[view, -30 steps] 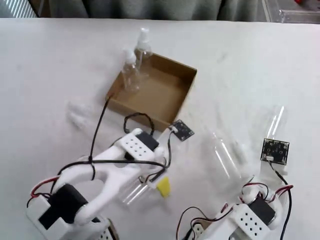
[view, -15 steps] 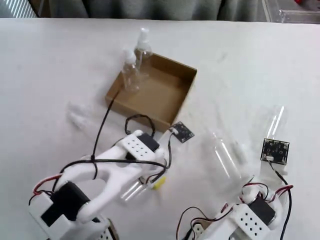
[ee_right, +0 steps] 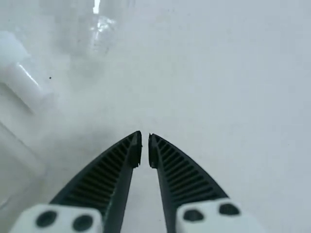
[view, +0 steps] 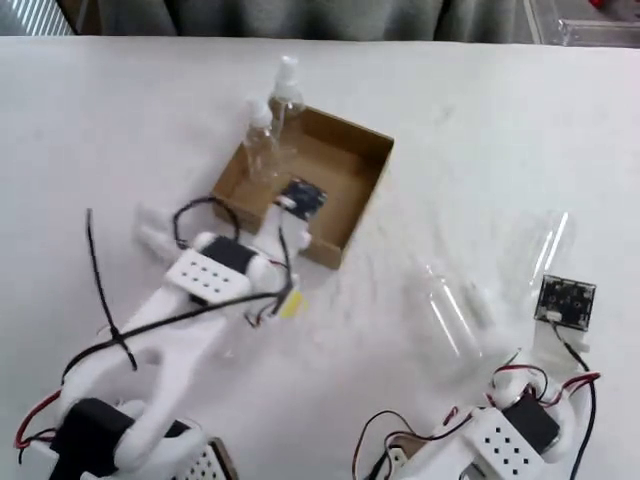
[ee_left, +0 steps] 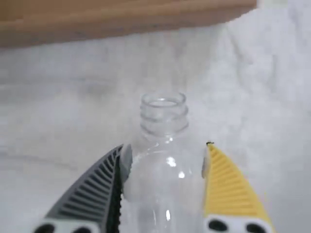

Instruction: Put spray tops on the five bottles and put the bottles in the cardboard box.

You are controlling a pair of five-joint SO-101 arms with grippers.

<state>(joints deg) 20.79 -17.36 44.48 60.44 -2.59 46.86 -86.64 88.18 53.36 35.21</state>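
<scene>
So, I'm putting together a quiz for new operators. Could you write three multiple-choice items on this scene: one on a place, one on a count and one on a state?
1. Where do the upright bottles stand?
A) at the far left corner of the cardboard box
B) beside the right arm
C) at the table's near edge

2. How many bottles stand there?
A) one
B) two
C) five

3. The clear bottle in the left tool is:
A) fitted with a spray top
B) open at the neck, with no top
C) crushed flat

Answers:
1 A: both bottles rise at that corner of the box.
2 B: two white-topped bottles show there.
3 B: its threaded neck is bare between the grey and yellow fingers.
</scene>
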